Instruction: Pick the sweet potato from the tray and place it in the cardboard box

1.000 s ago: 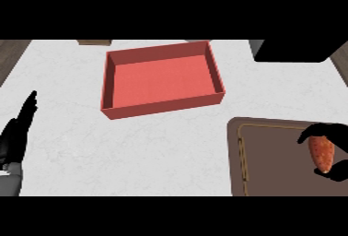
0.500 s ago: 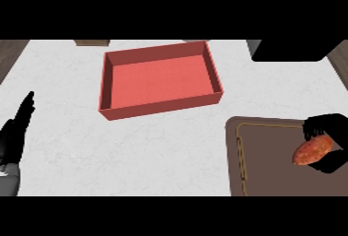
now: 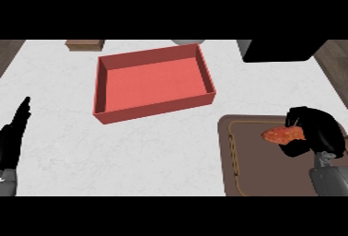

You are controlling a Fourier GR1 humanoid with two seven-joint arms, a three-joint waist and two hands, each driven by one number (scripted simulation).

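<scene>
White marbled counter (image 3: pixel 156 152), square red box (image 3: pixel 153 83)

The counter (image 3: pixel 136 152) has a white top w/ faint grey marbling; it fills most of the head view. Near its middle, a bit to the far side, sits the cardboard box (image 3: pixel 154 83), red-pink, open at top, turned slightly vs. the counter edges. At the near right lies the tray (image 3: pixel 255 166), dark brown w/ a thin lighter line inside its rim; it is apart from the box. At the far edge, left, a small brown block (image 3: pixel 85 44), cut by the view's limit. At the far right corner a big black object (image 3: pixel 282 50), only partly seen; beside it something pale grey, too little visible to tell.
</scene>
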